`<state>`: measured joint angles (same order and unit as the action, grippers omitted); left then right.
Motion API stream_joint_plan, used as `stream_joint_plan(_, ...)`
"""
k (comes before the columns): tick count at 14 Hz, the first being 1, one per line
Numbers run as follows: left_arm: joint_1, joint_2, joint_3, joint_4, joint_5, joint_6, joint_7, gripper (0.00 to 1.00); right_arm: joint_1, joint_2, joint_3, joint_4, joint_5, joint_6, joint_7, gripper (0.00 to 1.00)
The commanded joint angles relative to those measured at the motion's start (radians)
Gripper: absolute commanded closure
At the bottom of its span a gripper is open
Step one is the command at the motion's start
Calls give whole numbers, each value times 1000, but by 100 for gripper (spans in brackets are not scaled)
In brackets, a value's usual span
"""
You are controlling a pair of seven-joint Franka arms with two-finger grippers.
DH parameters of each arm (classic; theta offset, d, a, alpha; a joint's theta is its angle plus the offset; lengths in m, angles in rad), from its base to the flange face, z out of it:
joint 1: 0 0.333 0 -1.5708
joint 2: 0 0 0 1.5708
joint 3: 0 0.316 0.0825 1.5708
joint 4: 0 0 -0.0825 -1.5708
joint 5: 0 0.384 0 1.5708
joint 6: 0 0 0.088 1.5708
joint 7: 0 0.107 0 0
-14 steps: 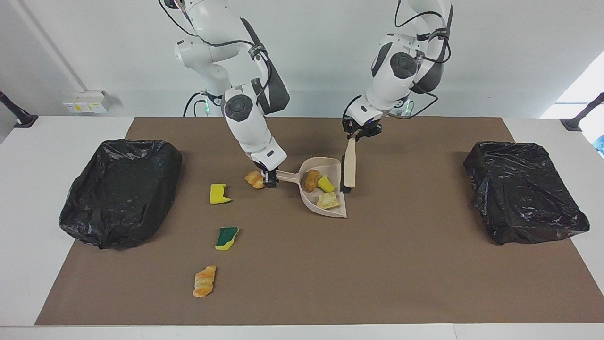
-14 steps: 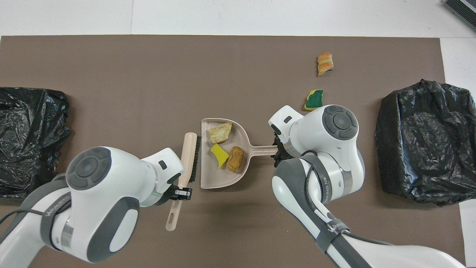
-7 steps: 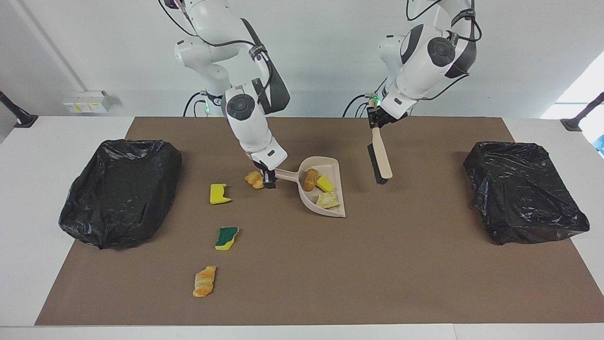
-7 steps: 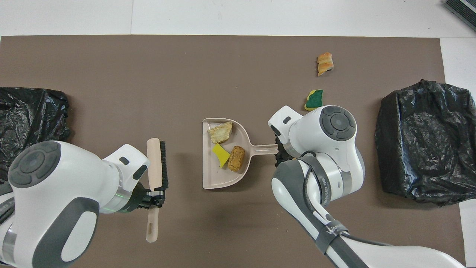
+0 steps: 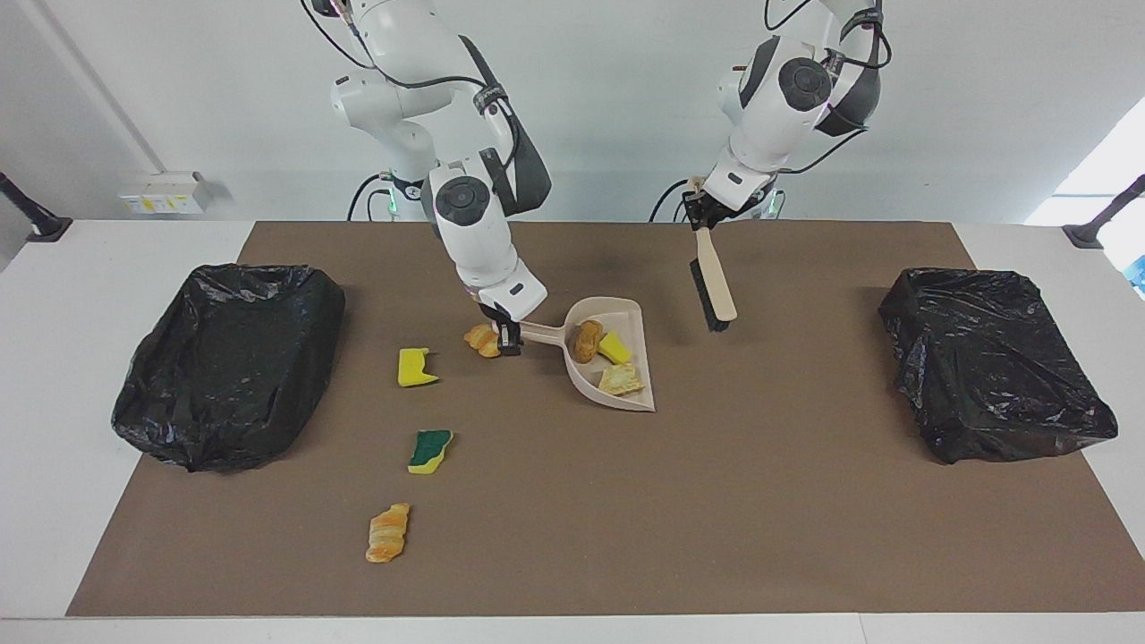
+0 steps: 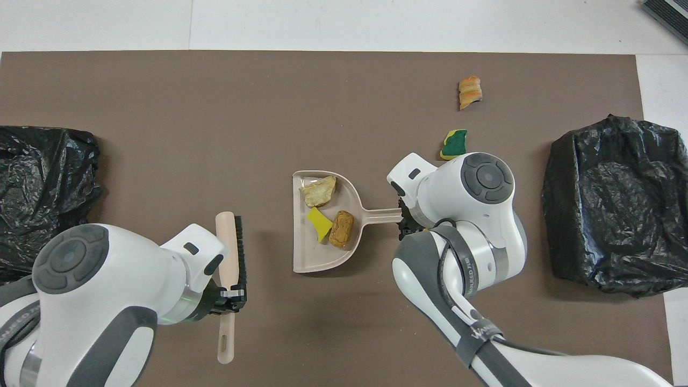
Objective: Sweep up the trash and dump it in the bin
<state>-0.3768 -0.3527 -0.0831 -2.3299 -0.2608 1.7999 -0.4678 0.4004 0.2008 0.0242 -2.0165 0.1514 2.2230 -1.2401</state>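
Right gripper point(image 5: 508, 341) pinches the dustpan point(image 5: 617, 390) handle, trash point(image 5: 611, 362) inside; left gripper point(image 5: 700, 213) clamps the raised brush point(image 5: 713, 286); a croissant point(image 5: 483, 340) sits half-hidden beside the right gripper.

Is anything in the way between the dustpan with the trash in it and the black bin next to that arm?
Nothing blocks it. The right gripper holds the dustpan, and only low trash lies on the mat toward the bin: a yellow sponge and a bread piece.

I see a white table point(image 5: 54, 295) under a brown mat point(image 5: 716, 501); beside the dustpan's point(image 5: 637, 315) handle lie a croissant piece point(image 5: 481, 340) and yellow sponge point(image 5: 414, 368); two black-bagged bins point(image 5: 228, 362) sit at the ends.
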Motion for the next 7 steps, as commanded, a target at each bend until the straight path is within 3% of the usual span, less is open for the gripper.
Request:
stream_joint_plan(1,-11,-32,6,-29,15,24,-12,100,9,-27,2,-24,-23,4,19,76)
stream_joint_plan(7,-8,-32,6,-29,15,24,-11,100,9,-35,2,-36,-30,4,17,76)
